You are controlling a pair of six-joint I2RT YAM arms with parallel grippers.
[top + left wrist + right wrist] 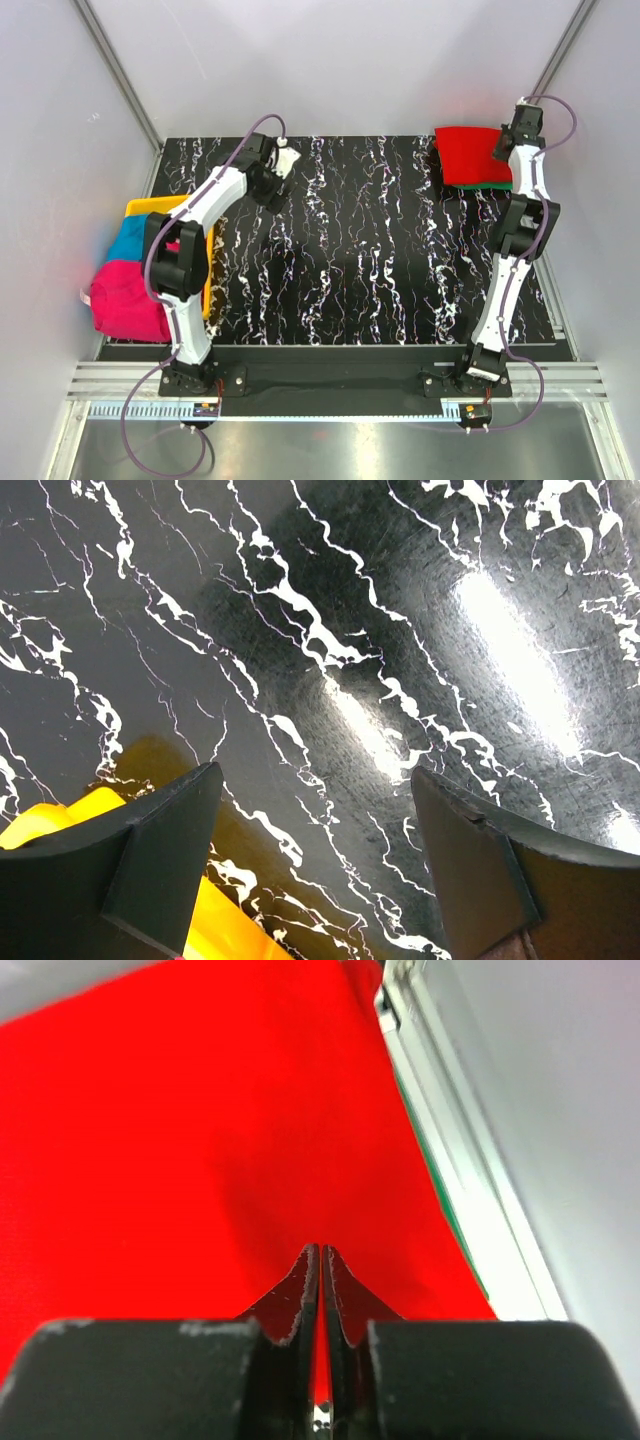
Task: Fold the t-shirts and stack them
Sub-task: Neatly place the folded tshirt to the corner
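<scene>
Right fingers (295,1305) clenched shut, tips against the red t-shirt (180,1140); left fingers (160,850) spread over the table (350,630).

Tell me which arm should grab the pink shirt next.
Left. The left claw, open, hangs above the table beside the yellow tray, close to the pink shirt. The right claw is shut, down at the red shirt in the far right corner.

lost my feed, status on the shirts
Left tool open over table. Right tool shut at red t-shirt, stacked on green t-shirt. Pink t-shirt, turquoise t-shirt bunched at yellow tray. Nothing blocking.
</scene>
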